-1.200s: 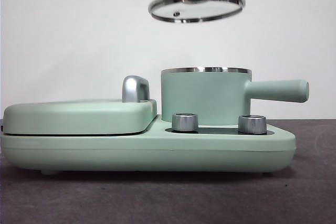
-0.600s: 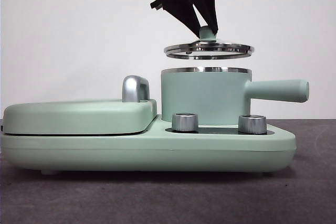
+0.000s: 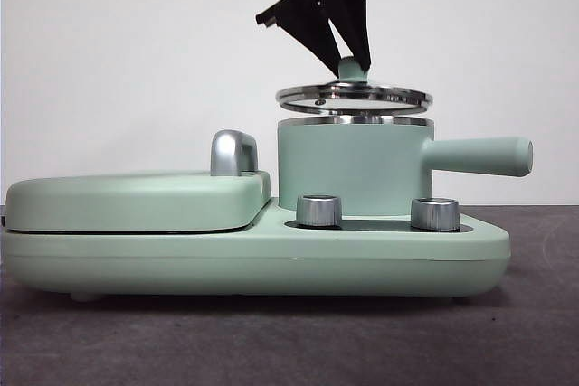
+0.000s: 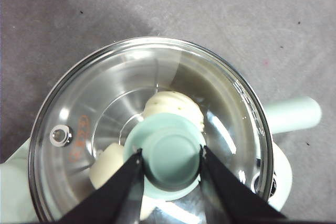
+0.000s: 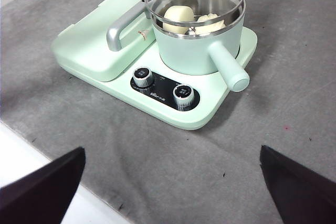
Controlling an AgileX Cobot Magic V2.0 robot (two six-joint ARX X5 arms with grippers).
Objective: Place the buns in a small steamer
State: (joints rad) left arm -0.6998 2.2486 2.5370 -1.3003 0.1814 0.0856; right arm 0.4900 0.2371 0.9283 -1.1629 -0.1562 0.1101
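Two steel dials (image 3: 318, 211) front the mint-green base (image 3: 253, 259). Behind them stands the small steamer (image 3: 353, 164), both buns (image 5: 178, 18) inside. The left gripper (image 3: 348, 59) pinches the knob of the glass lid (image 3: 353, 97), held just above the rim, perhaps barely apart. The right gripper (image 5: 168, 182) waits wide open, well back.

glass lid (image 4: 105, 103) glossy, steel-rimmed; steamer (image 3: 348, 169) matt mint; table (image 5: 157, 156) grey, rough.

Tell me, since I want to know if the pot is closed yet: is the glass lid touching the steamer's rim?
Apart. The front view shows a thin strip of wall between the glass lid and the steamer's rim; the left gripper holds the lid's knob.
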